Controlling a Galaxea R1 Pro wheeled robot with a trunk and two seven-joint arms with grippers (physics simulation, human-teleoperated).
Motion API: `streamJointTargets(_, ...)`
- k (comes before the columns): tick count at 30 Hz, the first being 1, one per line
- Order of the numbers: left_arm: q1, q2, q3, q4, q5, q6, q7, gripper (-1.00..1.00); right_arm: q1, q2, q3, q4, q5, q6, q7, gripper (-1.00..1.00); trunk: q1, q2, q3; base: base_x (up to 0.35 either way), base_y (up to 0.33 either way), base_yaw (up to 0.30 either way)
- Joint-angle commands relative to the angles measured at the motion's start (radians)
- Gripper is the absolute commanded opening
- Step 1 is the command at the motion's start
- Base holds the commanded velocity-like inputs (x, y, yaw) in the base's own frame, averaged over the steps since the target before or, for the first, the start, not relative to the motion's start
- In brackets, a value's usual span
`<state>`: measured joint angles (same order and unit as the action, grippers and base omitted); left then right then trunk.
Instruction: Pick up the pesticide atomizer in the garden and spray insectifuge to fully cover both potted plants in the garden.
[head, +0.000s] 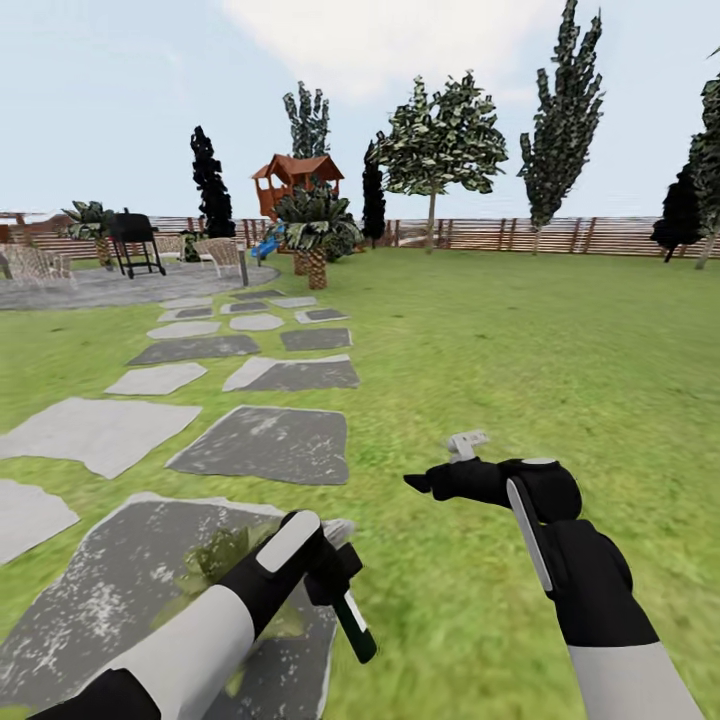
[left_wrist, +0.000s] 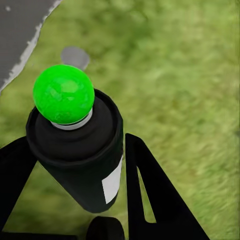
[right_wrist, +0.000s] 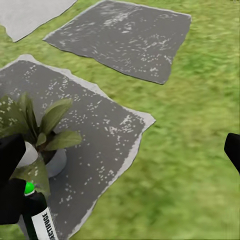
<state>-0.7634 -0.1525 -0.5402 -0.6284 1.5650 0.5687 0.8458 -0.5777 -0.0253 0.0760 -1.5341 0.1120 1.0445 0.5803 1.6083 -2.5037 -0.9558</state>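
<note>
Our left gripper (left_wrist: 75, 200) is clenched on the pesticide atomizer (left_wrist: 80, 150), fingers either side of its dark body, low in the head view's centre. Our right gripper (head: 425, 483) hangs released and empty at lower right. We judge the pickup done and spraying in hand: next we must aim the nozzle at the potted plant (right_wrist: 42, 132) on the stone slab (right_wrist: 100, 130). We count one bottle and one potted plant in view.
</note>
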Motion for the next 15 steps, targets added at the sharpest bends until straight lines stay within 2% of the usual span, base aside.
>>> streamJointTargets(1, -0.002, -0.002, -0.004, -0.011, 0.004, -0.009, 0.033, -1.00, -0.001, -0.001, 0.001, -0.001, 0.011, 0.003, 0.008, 1.00, 0.000, 0.000, -0.001, 0.000, -0.012, 0.293)
streamJointTargets(8, -0.004, -0.007, -0.004, -0.066, 0.004, -0.035, 0.165, -1.00, -0.001, -0.001, 0.001, -0.001, 0.011, 0.003, 0.007, 1.00, 0.000, 0.000, -0.001, 0.000, -0.003, 0.294)
streamJointTargets(15, -0.004, -0.002, -0.002, -0.068, 0.013, -0.060, 0.184, -1.00, -0.001, 0.000, 0.001, -0.001, 0.011, 0.003, 0.007, 1.00, 0.000, 0.000, -0.001, 0.000, 0.000, 0.295)
